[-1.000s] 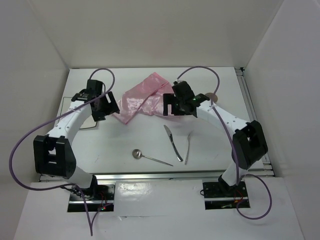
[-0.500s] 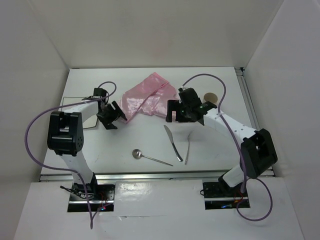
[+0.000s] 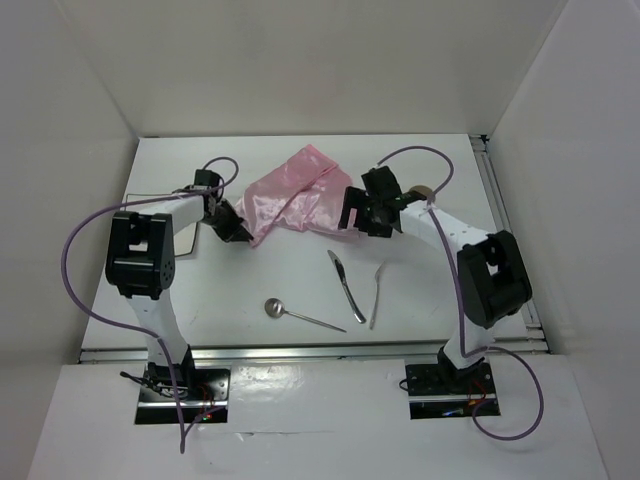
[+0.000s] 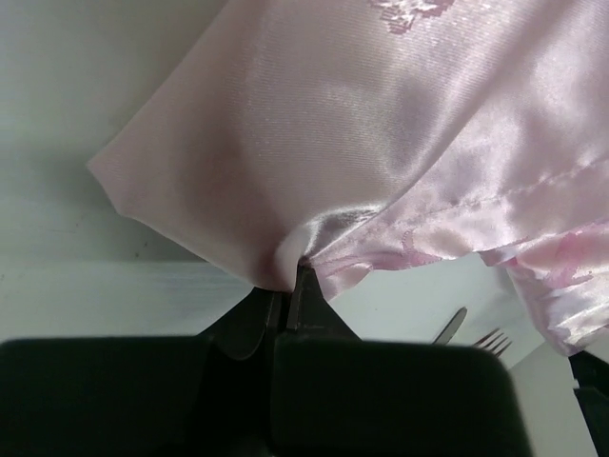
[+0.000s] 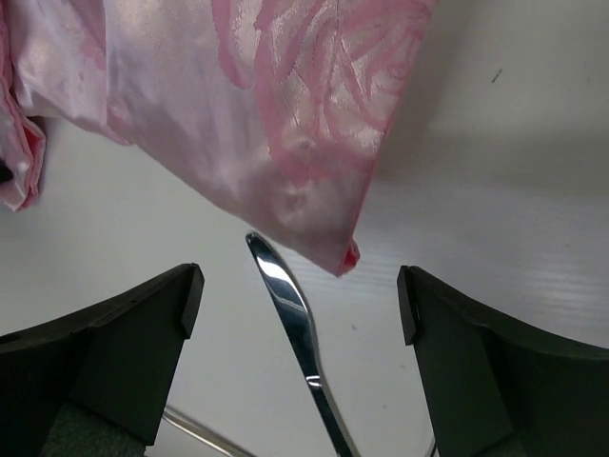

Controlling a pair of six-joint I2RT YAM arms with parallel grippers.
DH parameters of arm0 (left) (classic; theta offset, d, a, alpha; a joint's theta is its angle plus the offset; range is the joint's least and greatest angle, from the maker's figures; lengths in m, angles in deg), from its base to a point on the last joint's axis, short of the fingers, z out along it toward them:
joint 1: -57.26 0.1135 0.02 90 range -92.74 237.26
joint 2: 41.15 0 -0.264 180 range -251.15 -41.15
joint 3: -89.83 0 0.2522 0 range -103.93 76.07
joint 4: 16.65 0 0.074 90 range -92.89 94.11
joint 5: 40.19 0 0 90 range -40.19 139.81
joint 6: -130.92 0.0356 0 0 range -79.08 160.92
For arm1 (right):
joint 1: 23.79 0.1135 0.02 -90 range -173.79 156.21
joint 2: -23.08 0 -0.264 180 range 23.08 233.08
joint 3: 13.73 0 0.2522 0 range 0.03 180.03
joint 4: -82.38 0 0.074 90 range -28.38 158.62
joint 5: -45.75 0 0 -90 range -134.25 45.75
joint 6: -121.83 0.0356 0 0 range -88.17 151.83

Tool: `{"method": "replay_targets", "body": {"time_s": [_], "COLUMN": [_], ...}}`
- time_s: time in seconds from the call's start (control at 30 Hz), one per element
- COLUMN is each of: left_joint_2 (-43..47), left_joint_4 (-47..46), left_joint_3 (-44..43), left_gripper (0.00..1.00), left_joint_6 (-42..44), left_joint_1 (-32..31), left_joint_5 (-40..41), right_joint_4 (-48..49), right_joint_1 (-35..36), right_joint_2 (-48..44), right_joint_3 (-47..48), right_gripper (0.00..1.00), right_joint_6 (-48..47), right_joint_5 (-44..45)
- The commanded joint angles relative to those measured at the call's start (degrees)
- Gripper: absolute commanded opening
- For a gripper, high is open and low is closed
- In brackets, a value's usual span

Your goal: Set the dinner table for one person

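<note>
Two white arms, black joints, purple cables.
The left arm (image 3: 165, 212) and right arm (image 3: 440, 228) have white links, boxy black joint housings and matte black fingers (image 5: 105, 352); a purple cable (image 3: 66, 262) loops along each, down to black base plates (image 3: 210, 388) at the bottom of the frame.

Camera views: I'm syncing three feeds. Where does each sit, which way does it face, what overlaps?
Top external: fixed above and behind the bases, looking down at the dinner table; the left arm and right arm show.
Left wrist: on the left arm, looking along the shut left fingers pinching an edge of the pink cloth.
Right wrist: on the right arm, looking down between the open right fingers at the knife.
Shared: all three show the pink cloth; top and right wrist show the knife.
</note>
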Motion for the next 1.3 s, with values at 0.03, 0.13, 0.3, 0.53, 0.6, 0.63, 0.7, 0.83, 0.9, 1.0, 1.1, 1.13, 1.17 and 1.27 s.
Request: {"method": "replay_targets", "body": {"time_s": [0.03,0.13,0.3,0.53,0.6,0.63,0.7,0.83,0.9,1.0,1.1,1.13,1.17,1.27], "left_joint_2": [1.7,4.4,7.7,10.0,11.3,11.3,11.8,15.9,20.0,25.3,27.5,28.2,29.1,29.1], "left_joint_4": [2.9,5.3,9.6,15.5,15.5,15.5,16.2,16.7,14.6,11.1,10.6,10.6,9.9,8.2], "left_joint_3": [-4.3,-7.6,-14.2,-28.4,-31.1,-32.7,-37.0,-38.9,-35.5,-31.1,-29.5,-28.9,-28.2,-28.2], "left_gripper": [0.00,0.00,0.00,0.00,0.00,0.00,0.00,0.00,0.00,0.00,0.00,0.00,0.00,0.00], "left_joint_6": [0.3,1.4,4.6,5.3,4.8,3.3,2.0,-1.6,-4.1,-6.3,-6.9,-7.5,-7.5,-8.7], "left_joint_1": [-0.4,-0.4,-0.4,2.0,3.8,6.2,8.8,15.2,18.8,23.0,25.0,25.8,25.8,25.8], "left_joint_5": [0.1,-0.5,-0.5,-1.6,-3.7,-6.0,-8.1,-12.6,-14.9,-19.6,-22.5,-22.5,-23.3,-23.3], "right_joint_4": [5.9,7.2,7.1,4.0,1.9,0.8,-2.7,-5.8,-6.4,-6.4,-5.7,-5.7,-5.7,-6.4], "right_joint_1": [-1.6,-1.6,-1.6,-3.0,-4.2,-4.9,-6.0,-6.8,-7.3,-7.3,-7.3,-7.3,-7.3,-7.9], "right_joint_2": [4.5,7.7,10.2,6.3,5.8,5.8,5.3,1.1,-2.8,-9.1,-14.7,-15.7,-16.5,-15.9], "right_joint_3": [4.7,5.9,9.5,19.4,24.5,27.3,35.2,41.1,40.4,37.6,34.1,33.4,33.4,34.4], "right_gripper": [0.92,0.80,0.24,0.00,0.00,0.00,0.00,0.00,0.00,0.00,0.00,0.00,0.00,0.00], "right_joint_6": [2.1,2.8,2.1,-2.5,-3.9,-4.6,-6.6,-9.1,-9.1,-9.1,-8.5,-8.5,-8.5,-9.0], "right_joint_5": [-2.9,-2.6,-0.4,-0.4,-0.4,-0.9,-1.5,-2.8,-3.3,-3.3,-3.3,-3.3,-3.3,-4.5]}}
